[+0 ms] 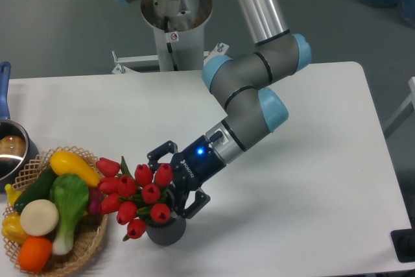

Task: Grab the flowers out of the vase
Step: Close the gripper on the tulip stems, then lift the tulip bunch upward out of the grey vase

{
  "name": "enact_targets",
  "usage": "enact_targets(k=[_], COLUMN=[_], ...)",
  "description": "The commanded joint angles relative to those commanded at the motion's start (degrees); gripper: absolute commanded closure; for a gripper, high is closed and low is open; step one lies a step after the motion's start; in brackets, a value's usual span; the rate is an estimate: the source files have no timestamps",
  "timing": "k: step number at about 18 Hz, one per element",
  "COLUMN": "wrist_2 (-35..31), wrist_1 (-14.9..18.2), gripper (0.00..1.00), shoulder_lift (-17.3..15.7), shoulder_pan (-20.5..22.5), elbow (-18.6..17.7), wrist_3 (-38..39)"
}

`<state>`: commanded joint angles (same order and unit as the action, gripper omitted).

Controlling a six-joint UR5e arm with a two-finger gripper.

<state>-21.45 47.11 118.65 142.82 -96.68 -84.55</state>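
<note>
The flowers (pixel 137 196), a bunch of glossy red tulip buds with green stems, stand in the dark grey ribbed vase (pixel 166 231) near the table's front edge. My gripper (pixel 170 183) reaches in from the upper right and sits open right behind the bunch. One finger shows above the top buds and the other at the vase's right rim. The stems between the fingers are hidden by the buds.
A wicker basket (pixel 91 241) full of toy vegetables stands just left of the vase, touching the leftmost buds. A steel pot with a blue handle (pixel 8 147) sits at the left edge. The arm's elbow (pixel 259 89) hangs over the table's back edge.
</note>
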Motion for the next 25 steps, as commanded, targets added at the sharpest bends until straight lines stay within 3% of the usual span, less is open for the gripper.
enact_targets(k=[3,7,13,18,25], wrist_2=[0.1,1.2,2.0,2.0,2.4], wrist_1=[-0.1,-0.1,-0.1,-0.1,-0.1], gripper=[0.06,0.22,0.51,0.63,0.63], shoulder_lift=[0.0,0.0,0.4,0.6,0.2], shoulder_pan=[0.0,0.2,0.4,0.9,1.4], elbow=[0.0,0.3,1.2,1.3,1.2], wrist_3=[0.0,0.0,0.0,0.0,0.3])
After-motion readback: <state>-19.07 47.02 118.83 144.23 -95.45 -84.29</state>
